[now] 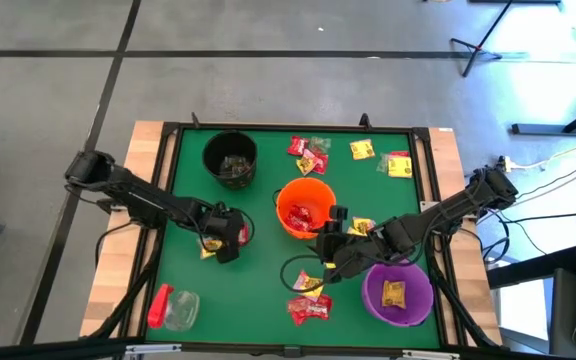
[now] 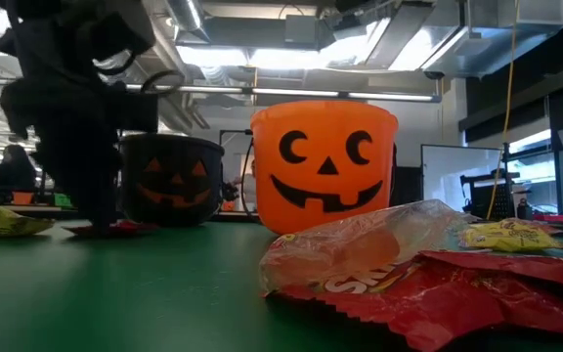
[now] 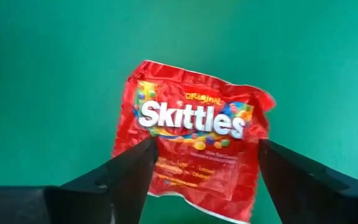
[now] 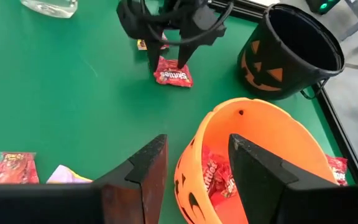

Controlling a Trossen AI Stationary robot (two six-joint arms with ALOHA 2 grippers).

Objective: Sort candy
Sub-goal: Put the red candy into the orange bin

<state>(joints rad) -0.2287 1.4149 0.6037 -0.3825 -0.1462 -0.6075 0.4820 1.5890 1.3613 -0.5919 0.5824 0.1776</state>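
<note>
Lower centre of the left wrist view, the left gripper [image 3: 207, 171] has its fingers spread wide either side of a red packet [image 3: 194, 146] lying flat on the green mat [image 3: 55, 74] — straddling it, not clamped. It looks like a pick aimed at the orange bucket [image 1: 305, 207], which already holds red candy. Farther right in the high view, the right gripper [image 1: 334, 243] hangs partly open and empty by that bucket's rim — waiting.

A lab: exposed ceiling ducts [image 2: 262, 29], concrete floor [image 1: 48, 90], tripod stand [image 1: 488, 40] beside the table [image 1: 148, 140]
</note>
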